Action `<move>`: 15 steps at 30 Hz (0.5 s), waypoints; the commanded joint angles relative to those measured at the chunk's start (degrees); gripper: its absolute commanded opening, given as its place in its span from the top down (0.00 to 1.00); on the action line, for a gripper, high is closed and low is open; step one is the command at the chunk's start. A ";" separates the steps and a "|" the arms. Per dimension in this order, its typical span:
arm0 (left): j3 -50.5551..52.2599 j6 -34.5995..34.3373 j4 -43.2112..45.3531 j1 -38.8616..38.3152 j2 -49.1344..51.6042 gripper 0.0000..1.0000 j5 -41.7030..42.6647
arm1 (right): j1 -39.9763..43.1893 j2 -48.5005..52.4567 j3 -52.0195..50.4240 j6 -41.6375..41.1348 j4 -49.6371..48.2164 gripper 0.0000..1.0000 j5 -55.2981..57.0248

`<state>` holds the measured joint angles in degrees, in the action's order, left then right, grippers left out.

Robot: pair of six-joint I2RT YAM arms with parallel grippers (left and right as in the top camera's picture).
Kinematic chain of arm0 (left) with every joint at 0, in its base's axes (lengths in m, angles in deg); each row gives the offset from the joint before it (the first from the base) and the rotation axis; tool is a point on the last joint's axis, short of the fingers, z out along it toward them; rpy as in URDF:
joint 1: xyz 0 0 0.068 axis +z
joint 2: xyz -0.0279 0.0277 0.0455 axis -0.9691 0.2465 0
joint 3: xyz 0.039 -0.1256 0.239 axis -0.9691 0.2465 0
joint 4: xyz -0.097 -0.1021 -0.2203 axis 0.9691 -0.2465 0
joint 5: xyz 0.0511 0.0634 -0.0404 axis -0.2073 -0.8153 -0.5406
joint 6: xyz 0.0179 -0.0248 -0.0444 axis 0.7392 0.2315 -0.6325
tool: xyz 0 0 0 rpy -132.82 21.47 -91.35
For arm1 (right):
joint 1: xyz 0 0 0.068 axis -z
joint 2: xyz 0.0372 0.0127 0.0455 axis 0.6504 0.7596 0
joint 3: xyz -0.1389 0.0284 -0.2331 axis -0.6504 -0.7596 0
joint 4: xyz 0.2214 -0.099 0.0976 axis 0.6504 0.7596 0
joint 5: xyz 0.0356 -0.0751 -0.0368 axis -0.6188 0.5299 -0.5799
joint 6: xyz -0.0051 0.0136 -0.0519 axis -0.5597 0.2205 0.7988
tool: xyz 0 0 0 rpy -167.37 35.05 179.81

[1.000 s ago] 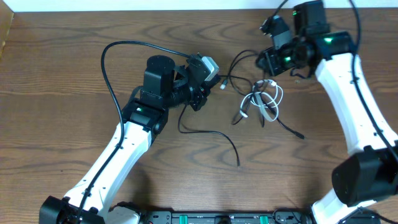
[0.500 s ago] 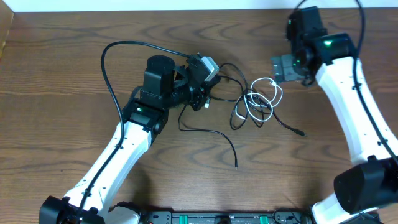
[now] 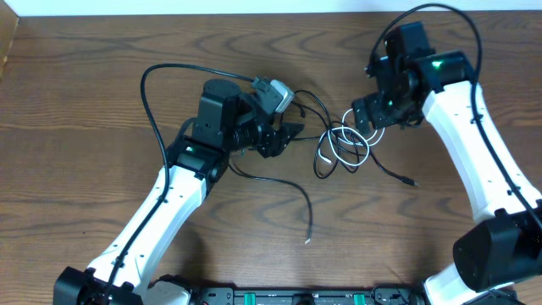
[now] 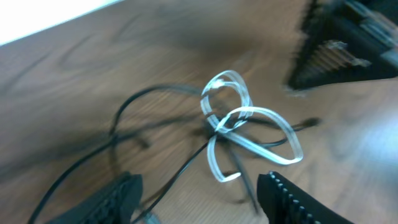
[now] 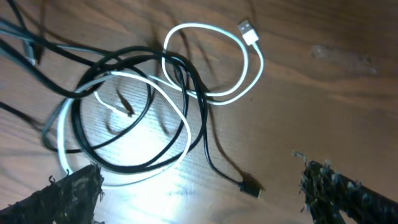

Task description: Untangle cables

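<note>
The cables lie tangled on the wooden table between my two grippers. White cable (image 3: 340, 142) makes a few loops; its USB plug (image 5: 249, 31) lies free at the far side in the right wrist view. Black cables (image 5: 143, 112) coil through those loops, and one black plug (image 5: 252, 186) rests on the table below my right fingers. My right gripper (image 3: 373, 119) hovers open over the tangle's right side (image 5: 199, 174). My left gripper (image 3: 288, 138) stands open just left of the tangle (image 4: 199, 183), a thin black cable (image 4: 180, 174) running loosely between its jaws. The white loops (image 4: 249, 130) lie ahead of it.
One black cable trails from the left gripper down to a loose end (image 3: 306, 241) near the front. Another black plug end (image 3: 411, 181) lies right of the tangle. The left arm's thick black cable (image 3: 148, 93) arcs at the back left. The table's back edge (image 3: 271, 12) is near.
My left gripper has opened and let go of the black cable, whose loose end slid toward the front. My right gripper opened wide and came back down over the tangle.
</note>
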<state>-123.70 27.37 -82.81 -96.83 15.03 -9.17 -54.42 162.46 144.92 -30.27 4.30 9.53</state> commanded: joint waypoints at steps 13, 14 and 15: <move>-0.28 2.32 -4.13 0.13 0.17 0.33 -28.65 | -0.17 0.79 -12.15 8.81 -14.58 0.01 -2.95; -0.28 2.32 -4.22 0.13 0.17 0.33 -28.63 | -0.20 0.81 -12.46 8.79 -15.13 0.01 -3.04; -0.28 2.32 -4.37 0.13 0.17 0.33 -28.50 | -0.20 0.90 -12.90 8.81 -16.02 0.01 -3.06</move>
<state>-123.70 28.79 -86.83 -96.79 15.12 -35.68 -54.42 162.88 133.27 -22.55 -10.56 7.69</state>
